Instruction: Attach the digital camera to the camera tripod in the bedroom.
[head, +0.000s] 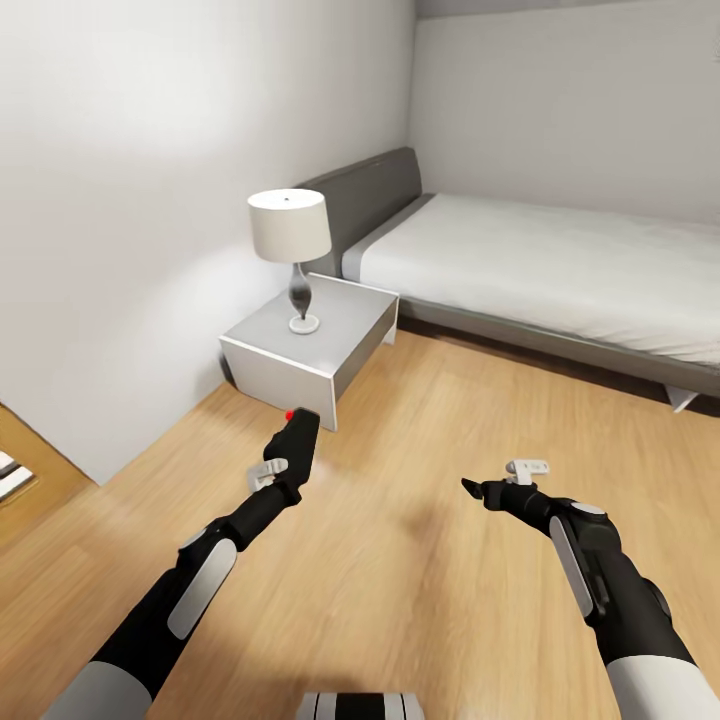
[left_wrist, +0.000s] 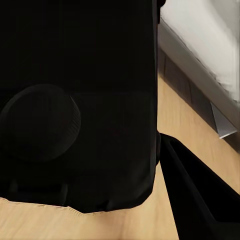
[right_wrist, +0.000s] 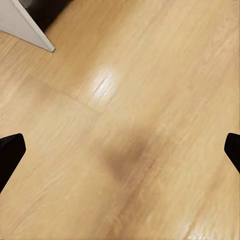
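Note:
The digital camera (head: 302, 438) is a black chunky body with a red button on top. My left gripper (head: 296, 462) is shut on it, holding it above the wood floor in front of the nightstand. Its dark body (left_wrist: 75, 100) takes up most of the left wrist view, with one black finger (left_wrist: 200, 200) beside it. My right gripper (head: 480, 491) hangs open over bare floor to the right, its fingertips (right_wrist: 10, 152) spread wide with nothing between them. The camera tripod is out of view.
A white nightstand (head: 345, 325) with a white-shaded lamp (head: 291, 228) stands against the left wall. The grey bed (head: 560, 265) with a white mattress runs along the back wall. Light wood floor (head: 400, 560) spreads ahead. A doorway edge (head: 20, 470) is at far left.

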